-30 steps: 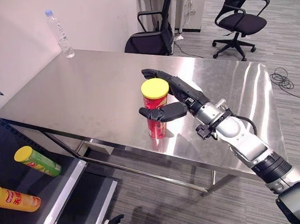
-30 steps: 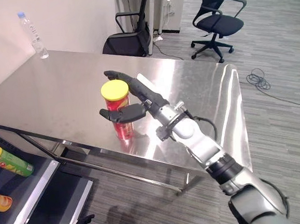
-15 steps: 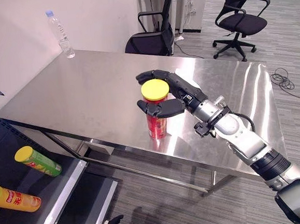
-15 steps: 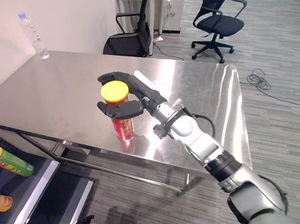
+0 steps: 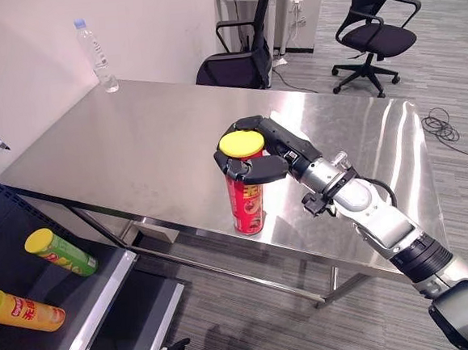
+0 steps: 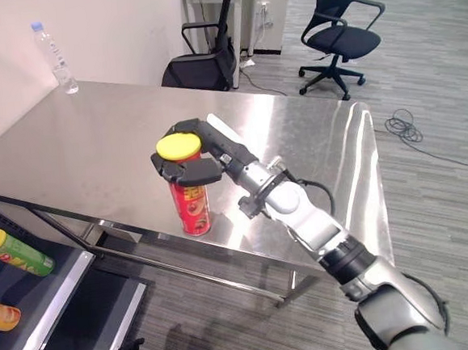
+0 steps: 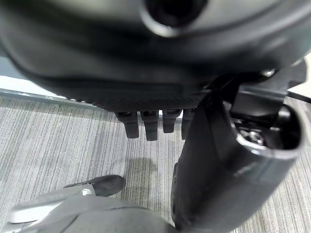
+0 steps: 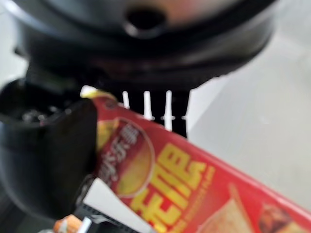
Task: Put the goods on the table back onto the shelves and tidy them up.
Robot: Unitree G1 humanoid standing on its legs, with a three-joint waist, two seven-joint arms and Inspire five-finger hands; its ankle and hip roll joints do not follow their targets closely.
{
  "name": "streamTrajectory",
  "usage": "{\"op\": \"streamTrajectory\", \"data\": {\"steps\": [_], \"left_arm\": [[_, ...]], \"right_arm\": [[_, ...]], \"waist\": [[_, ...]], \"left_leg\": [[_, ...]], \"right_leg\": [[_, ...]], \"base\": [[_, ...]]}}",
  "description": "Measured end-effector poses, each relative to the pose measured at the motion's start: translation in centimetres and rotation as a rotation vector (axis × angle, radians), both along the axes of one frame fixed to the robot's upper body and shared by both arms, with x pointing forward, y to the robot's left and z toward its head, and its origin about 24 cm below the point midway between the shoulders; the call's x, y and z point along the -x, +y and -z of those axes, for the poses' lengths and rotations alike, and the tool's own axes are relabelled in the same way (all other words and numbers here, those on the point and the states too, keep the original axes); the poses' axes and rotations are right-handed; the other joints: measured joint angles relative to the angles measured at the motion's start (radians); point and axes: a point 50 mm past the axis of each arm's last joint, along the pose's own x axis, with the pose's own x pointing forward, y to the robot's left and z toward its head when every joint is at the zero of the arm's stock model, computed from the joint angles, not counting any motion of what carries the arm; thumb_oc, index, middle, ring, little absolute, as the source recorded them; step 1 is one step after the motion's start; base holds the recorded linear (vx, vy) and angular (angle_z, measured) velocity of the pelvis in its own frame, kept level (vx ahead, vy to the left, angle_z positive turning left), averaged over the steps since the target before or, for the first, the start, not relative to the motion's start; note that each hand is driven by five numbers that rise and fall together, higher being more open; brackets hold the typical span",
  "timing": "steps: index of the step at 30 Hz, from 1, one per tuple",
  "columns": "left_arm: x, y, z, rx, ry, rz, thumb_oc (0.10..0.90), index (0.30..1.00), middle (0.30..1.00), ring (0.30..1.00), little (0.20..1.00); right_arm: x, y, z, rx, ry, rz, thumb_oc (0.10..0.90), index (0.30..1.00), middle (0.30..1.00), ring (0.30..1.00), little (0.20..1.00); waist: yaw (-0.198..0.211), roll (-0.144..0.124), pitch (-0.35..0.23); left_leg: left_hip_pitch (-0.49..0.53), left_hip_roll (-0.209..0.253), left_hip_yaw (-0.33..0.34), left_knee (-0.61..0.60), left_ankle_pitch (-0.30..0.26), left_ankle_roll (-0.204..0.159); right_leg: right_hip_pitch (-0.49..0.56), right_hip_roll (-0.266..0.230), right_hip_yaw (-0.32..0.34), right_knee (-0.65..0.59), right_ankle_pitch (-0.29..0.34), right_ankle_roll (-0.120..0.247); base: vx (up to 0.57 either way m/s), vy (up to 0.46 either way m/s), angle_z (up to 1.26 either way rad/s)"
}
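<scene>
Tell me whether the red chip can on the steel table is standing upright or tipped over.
Upright. The red chip can stands on end on the table, yellow lid on top, with the right hand curled round its upper part.

Silver-grey jointed arm (image 5: pixel 384 228) — dark right hand (image 5: pixel 276 147) — black wrist collar.

The table (image 5: pixel 134 142) has a brushed steel top, smooth and shiny. The red can (image 5: pixel 246 202) looks like glossy printed cardboard with a matt yellow plastic lid (image 5: pixel 241 143). The right hand (image 5: pixel 269 152) is matt black plastic. The bottle (image 5: pixel 95 54) is clear plastic. The floor (image 5: pixel 252 303) is rough grey carpet
</scene>
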Motion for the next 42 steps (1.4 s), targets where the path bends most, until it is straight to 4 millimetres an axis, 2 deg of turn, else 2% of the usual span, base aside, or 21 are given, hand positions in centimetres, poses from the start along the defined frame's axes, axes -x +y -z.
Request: {"op": "streamTrajectory", "data": {"steps": [6, 9, 10, 11, 13, 17, 22, 25, 29, 33, 37, 38, 39, 40, 42], "left_arm": [[0.1, 0.1, 0.0, -0.014, 0.006, -0.009, 0.8, 0.9, 0.9, 0.9, 0.9], [0.4, 0.4, 0.1, -0.028, 0.032, -0.024, 0.8, 0.9, 0.9, 0.9, 0.9], [0.7, 0.9, 0.2, -0.041, 0.05, -0.029, 0.8, 0.9, 0.9, 0.9, 0.9], [0.7, 0.9, 0.2, -0.041, 0.05, -0.029, 0.8, 0.9, 0.9, 0.9, 0.9], [2.0, 1.4, 0.4, -0.06, 0.104, -0.039, 0.8, 0.9, 0.9, 0.9, 0.9], [3.4, 1.8, 0.6, -0.078, 0.145, -0.052, 0.8, 0.9, 0.9, 0.9, 0.9], [3.5, 1.9, 0.6, -0.082, 0.146, -0.054, 0.8, 0.9, 0.9, 0.9, 0.9], [3.0, 1.9, 0.5, -0.086, 0.135, -0.045, 0.8, 0.9, 0.9, 0.9, 0.9], [2.3, 1.8, 0.4, -0.086, 0.119, -0.039, 0.8, 0.9, 0.9, 0.9, 0.9], [0.5, 1.9, 0.1, -0.09, 0.078, -0.03, 0.8, 0.9, 0.9, 0.9, 0.9], [-1.3, 2.4, -0.5, -0.105, 0.027, -0.019, 0.8, 0.9, 0.9, 0.9, 0.9], [-2.3, 2.7, -0.9, -0.113, -0.009, -0.014, 0.8, 0.9, 0.9, 0.9, 0.9], [-2.4, 2.9, -1.0, -0.12, -0.016, -0.014, 0.8, 0.9, 0.9, 0.9, 0.9], [-2.5, 3.0, -1.1, -0.124, -0.023, -0.014, 0.8, 0.9, 0.9, 0.9, 0.9], [-2.4, 3.1, -1.1, -0.123, -0.022, -0.021, 0.8, 0.9, 0.9, 0.9, 0.9]], "right_arm": [[-0.1, -0.4, -0.1, 0.011, -0.009, 0.017, 0.4, 0.3, 0.3, 0.3, 0.3], [0.1, -2.1, -1.5, 0.064, -0.099, 0.096, 0.4, 0.3, 0.3, 0.3, 0.3], [0.1, -3.1, -2.3, 0.062, -0.138, 0.139, 0.4, 0.3, 0.3, 0.3, 0.3], [0.1, -3.1, -2.3, 0.062, -0.138, 0.139, 0.4, 0.3, 0.3, 0.3, 0.3], [0.7, -5.9, -5.1, 0.063, -0.266, 0.255, 0.4, 0.3, 0.3, 0.3, 0.3], [1.5, -9.8, -8.8, 0.017, -0.413, 0.429, 0.4, 0.3, 0.3, 0.3, 0.3], [2.2, -11.3, -10.5, 0.019, -0.498, 0.496, 0.4, 0.3, 0.3, 0.3, 0.3], [3.0, -12.1, -10.3, 0.0, -0.517, 0.525, 0.4, 0.3, 0.3, 0.3, 0.3], [3.1, -12.1, -9.0, -0.003, -0.494, 0.531, 0.4, 0.3, 0.3, 0.3, 0.3], [2.8, -11.8, -6.6, -0.033, -0.415, 0.527, 0.4, 0.3, 0.3, 0.3, 0.3], [2.6, -11.2, -4.9, 0.008, -0.351, 0.507, 0.4, 0.3, 0.3, 0.3, 0.3], [2.7, -11.4, -3.9, 0.012, -0.319, 0.51, 0.4, 0.3, 0.3, 0.3, 0.3], [2.8, -11.5, -3.3, 0.019, -0.297, 0.514, 0.4, 0.3, 0.3, 0.3, 0.3], [2.8, -11.5, -3.1, 0.023, -0.285, 0.511, 0.4, 0.3, 0.3, 0.3, 0.3], [2.8, -11.5, -2.8, -0.003, -0.275, 0.513, 0.4, 0.3, 0.3, 0.3, 0.3]], "waist": [[-0.002, 0.0, 0.0], [-0.005, 0.0, 0.001], [-0.018, -0.001, 0.001], [-0.018, -0.001, 0.001], [-0.036, 0.002, 0.003], [-0.069, 0.004, 0.004], [-0.105, 0.005, 0.004], [-0.116, 0.005, 0.004], [-0.14, 0.022, 0.014], [-0.148, 0.038, 0.044], [-0.14, 0.024, 0.075], [-0.136, 0.019, 0.091], [-0.129, 0.013, 0.093], [-0.115, 0.009, 0.096], [-0.099, 0.001, 0.1]], "left_leg": [[0.001, -0.008, 0.0, 0.0, 0.0, 0.0], [-0.001, -0.013, 0.0, 0.0, 0.0, 0.0], [0.001, -0.013, 0.001, 0.0, 0.0, 0.0], [0.001, -0.013, 0.001, 0.0, 0.0, 0.0], [-0.003, -0.02, 0.002, 0.0, 0.0, 0.0], [-0.004, -0.026, 0.005, 0.0, 0.0, 0.0], [0.004, -0.027, 0.024, 0.0, 0.0, 0.0], [0.006, -0.026, 0.032, 0.0, 0.0, 0.0], [0.002, -0.019, 0.059, 0.0, 0.0, 0.001], [0.003, -0.008, 0.069, 0.001, 0.001, 0.002], [0.016, -0.005, 0.059, 0.009, -0.002, 0.007], [0.014, 0.006, 0.043, 0.016, -0.004, 0.01], [0.013, 0.01, 0.028, 0.016, -0.005, 0.009], [0.01, 0.011, 0.025, 0.019, -0.005, 0.009], [-0.01, 0.011, 0.021, 0.042, -0.005, 0.009]], "right_leg": [[0.001, -0.008, 0.001, 0.0, 0.0, 0.0], [0.0, -0.013, 0.003, 0.0, 0.0, 0.001], [0.0, -0.014, 0.005, 0.0, 0.0, 0.001], [0.0, -0.014, 0.005, 0.0, 0.0, 0.001], [-0.002, -0.02, 0.007, 0.0, 0.0, 0.001], [-0.008, -0.027, 0.013, 0.002, 0.0, 0.001], [-0.013, -0.031, 0.037, 0.004, 0.0, 0.001], [-0.023, -0.033, 0.051, 0.01, 0.0, 0.001], [-0.07, -0.04, 0.063, 0.078, -0.006, 0.007], [-0.175, -0.066, 0.105, 0.299, -0.056, 0.028], [-0.186, -0.073, 0.166, 0.384, -0.092, 0.059], [-0.187, -0.056, 0.245, 0.413, -0.121, 0.082], [-0.178, -0.038, 0.296, 0.389, -0.133, 0.072], [-0.15, -0.031, 0.31, 0.354, -0.141, 0.074], [-0.12, -0.017, 0.309, 0.287, -0.154, 0.039]], "base": [[0.0, 0.018, 0.01], [-0.01, 0.021, 0.0], [-0.03, 0.053, -0.03], [-0.02, 0.048, 0.07], [-0.02, 0.042, 0.02], [-0.03, 0.046, -0.06], [-0.04, 0.058, -0.14], [-0.1, 0.065, -0.13], [-0.15, 0.042, -0.14], [-0.22, -0.007, -0.04], [-0.2, -0.075, 0.22], [-0.19, -0.165, 0.44], [-0.15, -0.184, 0.44], [-0.14, -0.213, 0.15], [-0.19, -0.278, 0.03]]}}
